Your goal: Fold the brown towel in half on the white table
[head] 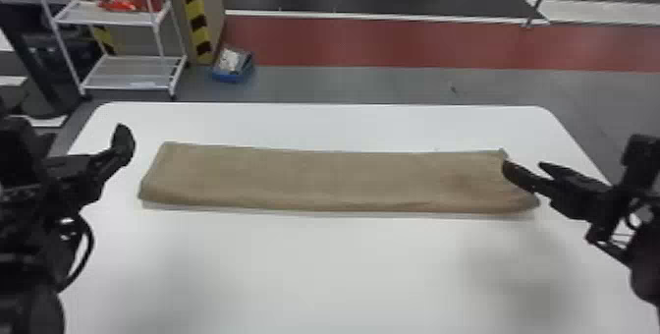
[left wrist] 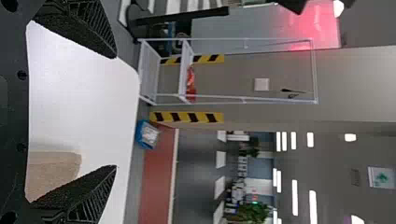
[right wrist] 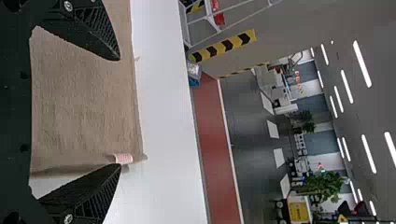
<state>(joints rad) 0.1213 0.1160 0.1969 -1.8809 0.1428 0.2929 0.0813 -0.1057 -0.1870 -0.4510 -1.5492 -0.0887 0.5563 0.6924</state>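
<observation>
Leftmost, my left claw (left wrist: 115, 111), fingers apart, stands just off the left end of the brown towel (head: 334, 176). Towel lies as a narrow strip on the white counter (head: 334, 269), long axis running left to right. At its right end, my right claw (right wrist: 118, 112), fingers apart, is the nearer; contact: cannot tell. Judgement: already doubled; any further fold should cross that long axis.
</observation>
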